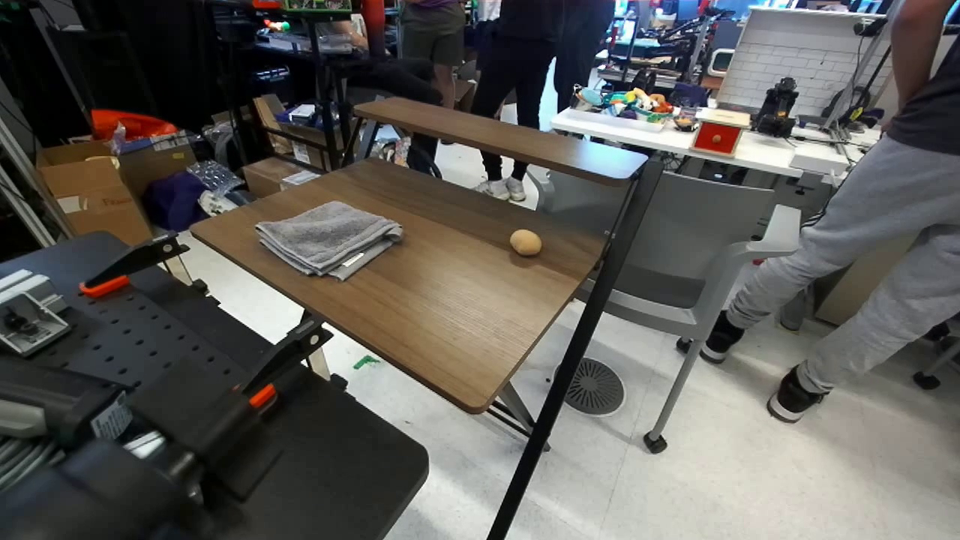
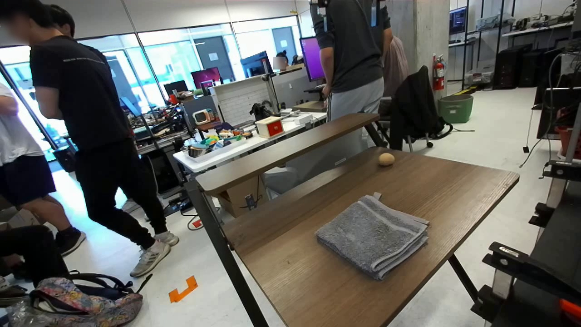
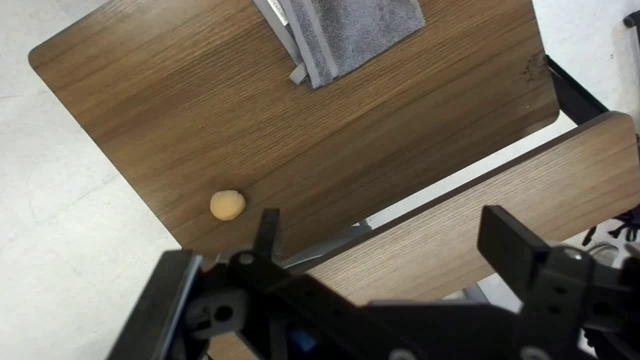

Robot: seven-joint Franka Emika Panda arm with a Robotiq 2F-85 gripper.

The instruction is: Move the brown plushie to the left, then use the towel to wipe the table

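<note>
The brown plushie (image 1: 526, 242) is a small tan ball-like toy on the dark brown table (image 1: 450, 315), near the raised shelf and one short end. It also shows in an exterior view (image 2: 386, 159) and in the wrist view (image 3: 227, 205). The grey folded towel (image 1: 322, 234) lies flat, apart from the plushie, toward the opposite end; it also shows in an exterior view (image 2: 372, 234) and at the top of the wrist view (image 3: 357, 32). My gripper (image 3: 382, 220) is open and empty, its fingers wide apart. In the wrist view the plushie is left of the fingers. The gripper shows in only one exterior view.
A raised wooden shelf (image 1: 495, 139) runs along the table's long edge, also below the fingers in the wrist view (image 3: 450, 235). A grey chair (image 1: 690, 247) stands against that side. A black bench (image 1: 322, 450) with clamps stands opposite. People stand nearby.
</note>
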